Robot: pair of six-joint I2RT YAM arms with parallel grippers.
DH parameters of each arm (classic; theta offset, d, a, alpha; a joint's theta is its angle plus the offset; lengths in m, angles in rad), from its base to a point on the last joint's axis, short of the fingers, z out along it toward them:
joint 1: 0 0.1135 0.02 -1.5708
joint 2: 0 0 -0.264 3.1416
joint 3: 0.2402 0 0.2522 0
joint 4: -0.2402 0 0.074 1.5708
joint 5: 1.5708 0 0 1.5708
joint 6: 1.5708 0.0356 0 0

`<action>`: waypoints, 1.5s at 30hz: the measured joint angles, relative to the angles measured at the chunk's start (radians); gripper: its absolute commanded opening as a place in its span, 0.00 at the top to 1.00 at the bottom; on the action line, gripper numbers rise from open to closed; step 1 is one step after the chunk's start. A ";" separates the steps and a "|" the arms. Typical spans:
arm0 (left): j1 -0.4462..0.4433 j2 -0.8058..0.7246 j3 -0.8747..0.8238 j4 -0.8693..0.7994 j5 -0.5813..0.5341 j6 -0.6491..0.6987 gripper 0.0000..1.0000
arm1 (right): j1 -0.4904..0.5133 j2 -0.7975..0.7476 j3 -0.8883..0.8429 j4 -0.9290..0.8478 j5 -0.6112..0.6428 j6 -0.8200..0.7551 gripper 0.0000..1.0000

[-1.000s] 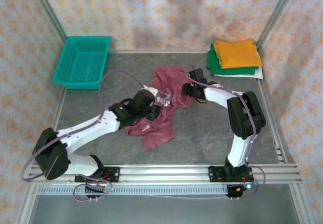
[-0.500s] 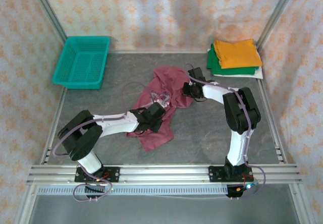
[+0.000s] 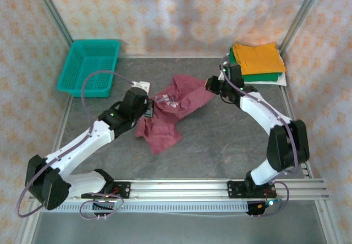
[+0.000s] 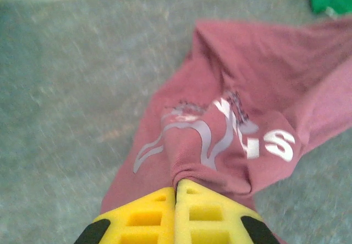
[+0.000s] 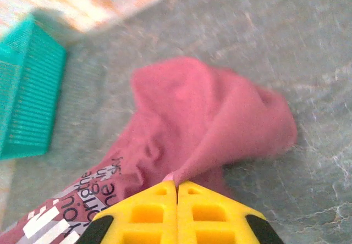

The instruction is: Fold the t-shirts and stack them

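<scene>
Left gripper (image 4: 176, 188) and right gripper (image 5: 177, 184) have drawn apart since the earlier frame. We find each clamped tight on a pinch of the crumpled, white-lettered maroon cloth t-shirt (image 3: 162, 131), stretched between them at the tabletop (image 3: 220, 139) middle.

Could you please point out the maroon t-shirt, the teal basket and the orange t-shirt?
maroon t-shirt (image 3: 160, 134), top external view, lower flap
teal basket (image 3: 91, 65), top external view, mesh floor
orange t-shirt (image 3: 257, 57), top external view, centre

Crumpled maroon t-shirt (image 3: 160, 127) lies centrally; orange tee (image 3: 257, 57), green tee (image 3: 236, 72), white tee (image 3: 282, 81) stacked far-right.
</scene>
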 measured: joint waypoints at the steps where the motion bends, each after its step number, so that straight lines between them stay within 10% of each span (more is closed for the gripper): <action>1: 0.016 -0.013 0.029 -0.010 0.000 0.013 1.00 | 0.000 -0.030 0.003 -0.013 0.002 0.001 1.00; 22: 0.119 -0.029 0.603 -0.196 0.146 0.262 1.00 | 0.001 -0.514 0.264 -0.330 0.255 -0.145 1.00; 27: 0.155 0.135 0.579 -0.158 0.200 0.280 0.64 | 0.001 -0.369 0.218 -0.278 0.277 -0.142 1.00; 33: 0.263 0.383 0.415 -0.088 0.171 0.242 0.47 | 0.001 -0.029 0.138 -0.194 0.289 -0.107 0.47; 36: 0.284 0.435 0.344 -0.105 0.131 0.183 0.47 | 0.001 0.105 0.138 -0.188 0.294 -0.102 0.41; 45: -0.109 0.149 0.070 -0.137 0.109 0.055 0.54 | 0.001 0.043 0.073 -0.164 0.315 -0.110 0.36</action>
